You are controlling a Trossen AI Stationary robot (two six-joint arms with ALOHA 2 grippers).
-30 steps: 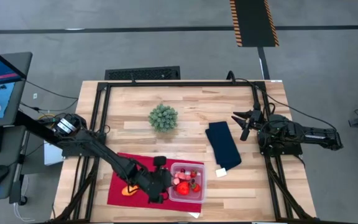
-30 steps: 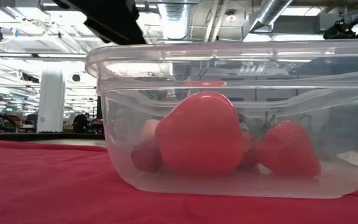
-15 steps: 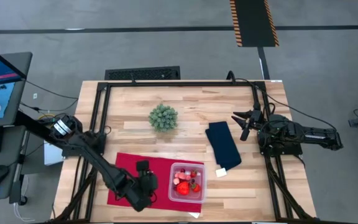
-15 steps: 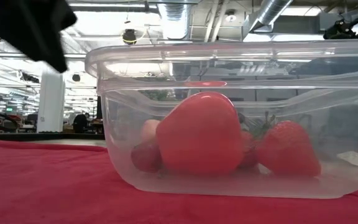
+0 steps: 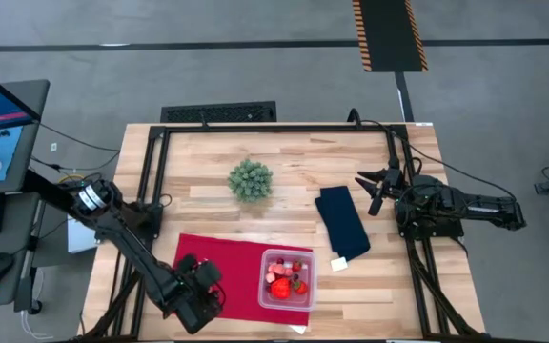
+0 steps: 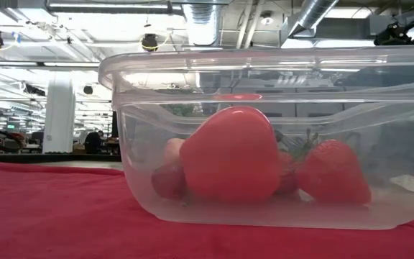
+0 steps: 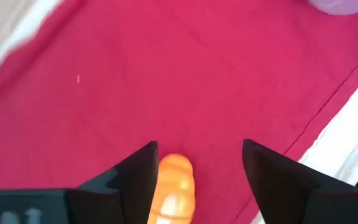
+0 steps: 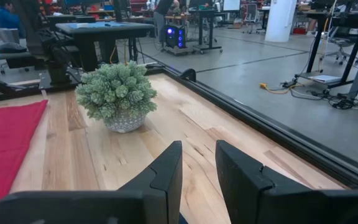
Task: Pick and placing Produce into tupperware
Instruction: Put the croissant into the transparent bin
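Over the red cloth (image 5: 239,262), the left gripper (image 7: 197,171) is hovering with fingers spread, an orange oval (image 7: 174,186) lying between them, ungrasped. Nearby, the tupperware (image 5: 287,281) is sitting on the cloth's edge, holding red produce (image 6: 232,155). At the surface's (image 5: 284,157) far side, the right gripper (image 8: 197,168) is waiting, fingers nearly together, grasping nothing.

Wooden table (image 5: 284,162); cloths (image 5: 241,262), plant (image 5: 250,180)

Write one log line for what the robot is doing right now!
left gripper: open over orange oval on red cloth | right gripper: parked at table's right edge | tupperware: holds red produce
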